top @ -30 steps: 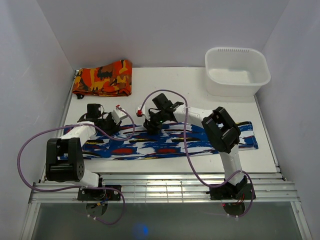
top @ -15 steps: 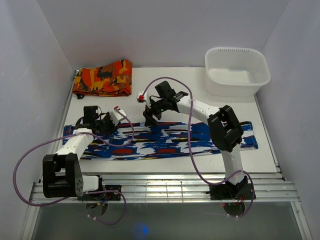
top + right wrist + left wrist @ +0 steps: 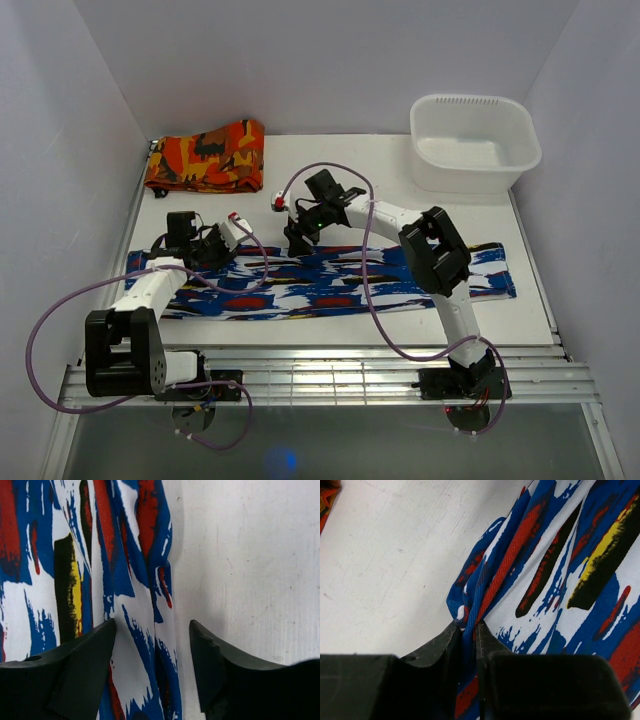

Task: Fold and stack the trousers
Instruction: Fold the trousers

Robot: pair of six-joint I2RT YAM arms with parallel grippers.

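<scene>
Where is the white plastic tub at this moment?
In the top view, the white tub stands in the far right corner of the table, beyond the right end of the trousers; the orange cloth lies in the far left corner.

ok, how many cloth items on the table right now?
2. The blue-and-white trousers lie spread across the near middle of the table; the orange-red-and-black folded cloth sits at its far left corner. Anything tucked under either would be hidden.

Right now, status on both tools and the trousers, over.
Left tool shut on trousers, far edge. Right tool open, straddling that edge, no grip. They lie flat along the table. Orange cloth and white tub sit clear, far side.
</scene>
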